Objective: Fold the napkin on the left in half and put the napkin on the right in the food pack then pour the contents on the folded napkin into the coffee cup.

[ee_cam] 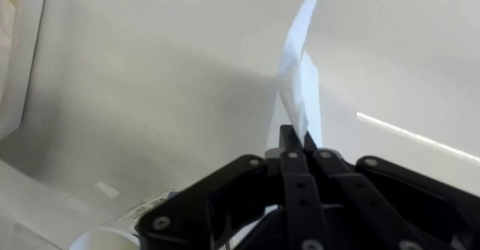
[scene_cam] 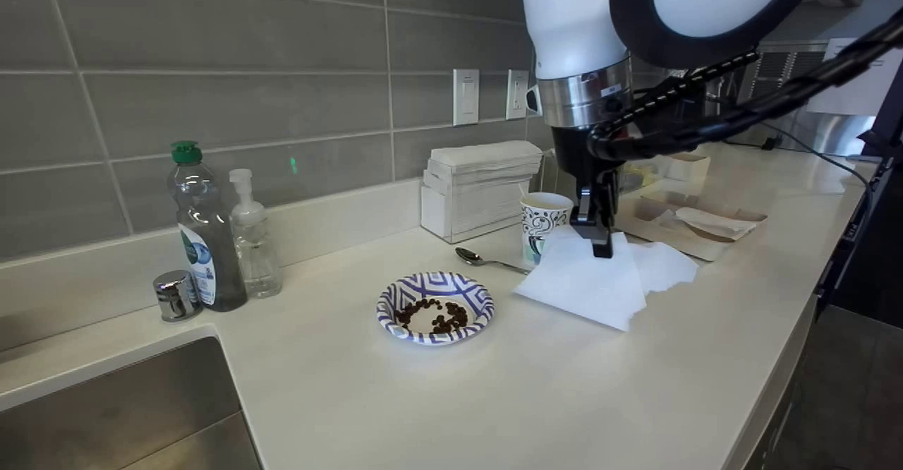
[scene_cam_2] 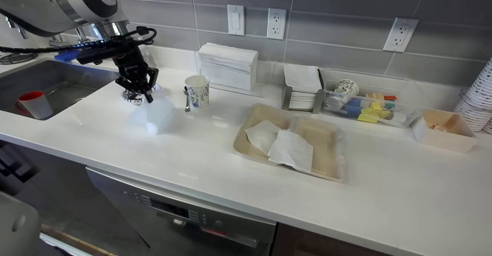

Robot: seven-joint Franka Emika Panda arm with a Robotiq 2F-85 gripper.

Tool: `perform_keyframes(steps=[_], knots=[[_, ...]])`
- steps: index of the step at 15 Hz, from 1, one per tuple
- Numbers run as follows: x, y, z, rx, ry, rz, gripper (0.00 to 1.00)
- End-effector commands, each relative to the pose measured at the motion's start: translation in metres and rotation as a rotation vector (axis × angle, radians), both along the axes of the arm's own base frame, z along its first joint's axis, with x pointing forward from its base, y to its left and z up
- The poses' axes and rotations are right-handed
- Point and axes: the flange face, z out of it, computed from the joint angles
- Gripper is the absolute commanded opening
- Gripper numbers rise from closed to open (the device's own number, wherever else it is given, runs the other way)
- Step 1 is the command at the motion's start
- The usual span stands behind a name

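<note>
Saw grey tiles [scene_cam: 240, 110], a pale bench [scene_cam: 395, 399], and the arm [scene_cam: 575, 18] pointing down. Found the food pack [scene_cam_2: 326, 148] open on the bench and a napkin [scene_cam: 585, 279] clamped in the gripper [ee_cam: 299, 135]. Spotted a green-capped bottle [scene_cam: 226, 258] with an unreadable label [scene_cam: 200, 262], the coffee cup [scene_cam: 537, 224] beside a spoon [scene_cam: 474, 258], and dark bits [scene_cam: 457, 313] in a bowl [scene_cam: 481, 308].

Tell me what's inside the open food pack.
White napkin paper lies in the food pack, across its middle ridge, with bare bottom showing on both sides. Whatever lies beneath it is covered.
</note>
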Motion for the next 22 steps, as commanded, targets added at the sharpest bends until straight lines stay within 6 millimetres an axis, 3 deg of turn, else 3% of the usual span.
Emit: perform_keyframes(steps=[1,2,4,13,15,22], knots=[[-0.006,-0.005,-0.004,0.017,-0.032,-0.004,0.00],[-0.007,-0.005,-0.004,0.018,-0.029,-0.002,0.27],[-0.011,-0.005,0.005,0.015,-0.025,-0.012,0.32],[-0.044,-0.005,0.099,-0.047,-0.045,-0.057,1.00],[-0.048,-0.005,0.110,-0.060,-0.047,-0.059,1.00],[-0.050,-0.007,0.119,-0.028,-0.064,-0.090,1.00]])
